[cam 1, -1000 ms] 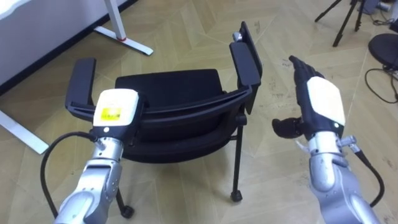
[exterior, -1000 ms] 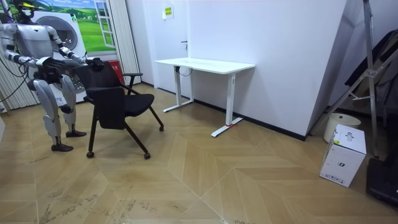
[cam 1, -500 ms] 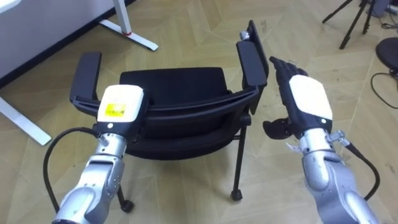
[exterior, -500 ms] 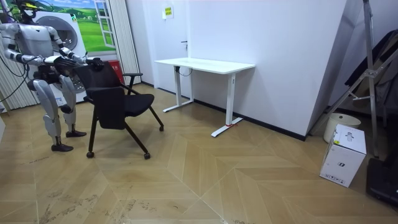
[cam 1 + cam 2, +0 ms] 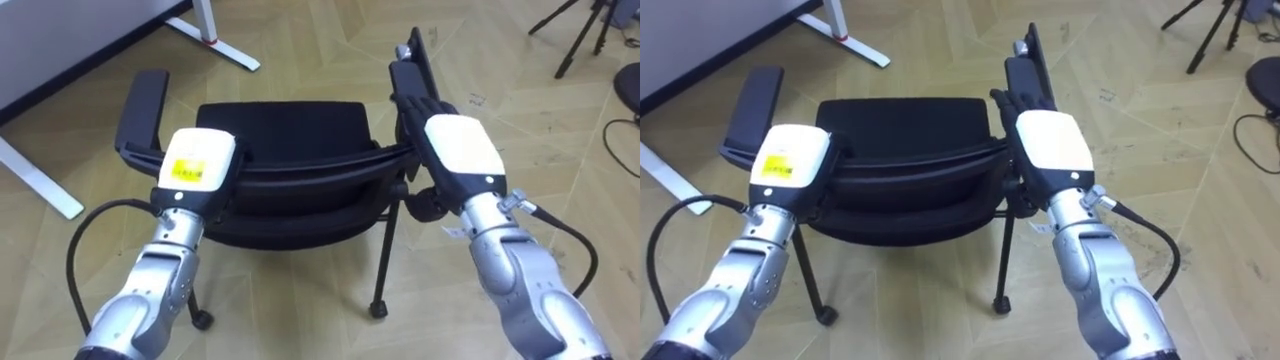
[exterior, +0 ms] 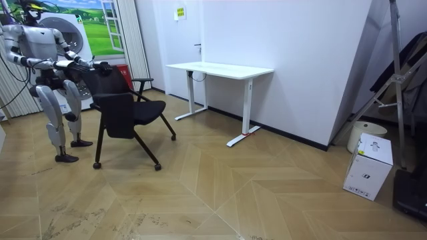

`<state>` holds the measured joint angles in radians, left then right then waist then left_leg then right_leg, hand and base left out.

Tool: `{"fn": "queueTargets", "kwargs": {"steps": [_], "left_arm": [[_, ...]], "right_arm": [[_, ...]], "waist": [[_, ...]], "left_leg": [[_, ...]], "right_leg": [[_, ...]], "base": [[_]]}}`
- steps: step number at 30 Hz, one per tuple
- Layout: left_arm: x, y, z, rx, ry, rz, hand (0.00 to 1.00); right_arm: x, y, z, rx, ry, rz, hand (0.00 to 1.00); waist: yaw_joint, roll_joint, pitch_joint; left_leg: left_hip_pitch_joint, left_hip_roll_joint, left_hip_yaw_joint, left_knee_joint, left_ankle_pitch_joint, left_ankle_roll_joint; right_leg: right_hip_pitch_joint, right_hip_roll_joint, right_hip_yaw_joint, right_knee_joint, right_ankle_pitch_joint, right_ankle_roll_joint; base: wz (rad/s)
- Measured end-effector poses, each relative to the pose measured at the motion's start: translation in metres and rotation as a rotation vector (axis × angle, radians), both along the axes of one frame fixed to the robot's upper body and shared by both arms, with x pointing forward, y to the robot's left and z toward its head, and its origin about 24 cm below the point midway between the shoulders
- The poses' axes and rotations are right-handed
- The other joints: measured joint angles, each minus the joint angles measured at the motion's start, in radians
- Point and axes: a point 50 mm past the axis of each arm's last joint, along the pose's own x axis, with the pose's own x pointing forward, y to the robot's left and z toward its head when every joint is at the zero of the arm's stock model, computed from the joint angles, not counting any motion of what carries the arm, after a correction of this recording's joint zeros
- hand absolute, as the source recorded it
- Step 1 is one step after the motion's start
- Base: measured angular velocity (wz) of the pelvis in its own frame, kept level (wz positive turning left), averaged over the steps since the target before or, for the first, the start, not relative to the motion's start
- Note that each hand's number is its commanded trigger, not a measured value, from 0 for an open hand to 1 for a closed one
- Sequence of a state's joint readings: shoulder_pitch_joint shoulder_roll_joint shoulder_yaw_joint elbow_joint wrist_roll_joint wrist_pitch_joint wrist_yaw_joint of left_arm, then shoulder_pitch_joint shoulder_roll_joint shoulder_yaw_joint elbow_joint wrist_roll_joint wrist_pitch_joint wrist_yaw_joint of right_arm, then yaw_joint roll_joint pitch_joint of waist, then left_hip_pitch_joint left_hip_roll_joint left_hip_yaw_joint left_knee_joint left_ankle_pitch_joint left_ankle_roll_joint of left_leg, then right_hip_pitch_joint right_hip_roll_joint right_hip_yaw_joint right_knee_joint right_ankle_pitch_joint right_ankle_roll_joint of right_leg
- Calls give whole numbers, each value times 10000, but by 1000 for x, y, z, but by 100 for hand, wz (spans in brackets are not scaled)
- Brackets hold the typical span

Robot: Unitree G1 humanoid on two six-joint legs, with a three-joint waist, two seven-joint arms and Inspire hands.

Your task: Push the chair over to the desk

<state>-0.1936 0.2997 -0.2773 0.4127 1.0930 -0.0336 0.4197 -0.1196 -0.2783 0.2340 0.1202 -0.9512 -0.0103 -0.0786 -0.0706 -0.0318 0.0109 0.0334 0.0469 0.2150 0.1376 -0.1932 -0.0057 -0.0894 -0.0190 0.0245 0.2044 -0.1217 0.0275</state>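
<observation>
In the left eye view the black chair stands on the wooden floor just before the robot, backrest nearest. The left hand sits at the backrest's left end, beside the left armrest. Its fingers are closed. The right hand is still moving in toward the backrest's right end, fingers straight along the right armrest, thumb spread below, gripping nothing. A white desk lies beyond the chair's left side.

In the room view the robot stands upright behind the chair, both arms reaching to its backrest. The desk stands by the wall, on the chair's far side from the robot.
</observation>
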Motion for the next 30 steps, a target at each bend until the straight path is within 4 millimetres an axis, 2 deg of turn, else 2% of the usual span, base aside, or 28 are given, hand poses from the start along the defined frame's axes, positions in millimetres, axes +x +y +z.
{"fn": "queueTargets", "kwargs": {"steps": [5, 12, 18, 22, 24, 30], "left_arm": [[2, -4, 1, 45, 22, -150, 100], [7, -13, 5, 333, 77, -473, 100], [8, -13, 6, 363, 30, -600, 100], [11, -19, 8, 408, 58, -827, 100], [13, -23, 11, 447, 7, -1009, 100], [13, -26, 11, 490, 11, -1164, 100]], "right_arm": [[-2, 9, 11, -328, -286, 552, 0], [0, 13, 21, -707, -551, 912, 0], [6, 25, 29, -1306, -837, 1646, 0], [5, 26, 25, -1598, -590, 1870, 0], [4, 29, 22, -1644, -464, 2028, 0], [5, 37, 10, -1822, 147, 2429, 0]], "waist": [[146, -31, -2], [487, -260, -5], [515, -317, 8], [615, -347, 39], [758, -402, 97], [793, -415, 104]], "left_leg": [[-47, 1, -52, 62, 0, 0], [-33, 4, -66, 65, 0, 0], [-38, 6, -134, 65, 0, 0], [-51, 6, -226, 64, 0, 0], [-55, 7, -240, 64, 1, 0], [-53, 2, -290, 62, 1, 0]], "right_leg": [[-2, -8, -35, -4, 0, 0], [11, -3, -32, 0, 1, -1], [30, -4, -66, -12, 1, -1], [51, -16, -181, -13, 0, -1], [57, -14, -191, -23, 0, -1], [107, -39, -320, -26, -1, 0]], "base": [[2], [0], [1], [7], [0], [3]]}}
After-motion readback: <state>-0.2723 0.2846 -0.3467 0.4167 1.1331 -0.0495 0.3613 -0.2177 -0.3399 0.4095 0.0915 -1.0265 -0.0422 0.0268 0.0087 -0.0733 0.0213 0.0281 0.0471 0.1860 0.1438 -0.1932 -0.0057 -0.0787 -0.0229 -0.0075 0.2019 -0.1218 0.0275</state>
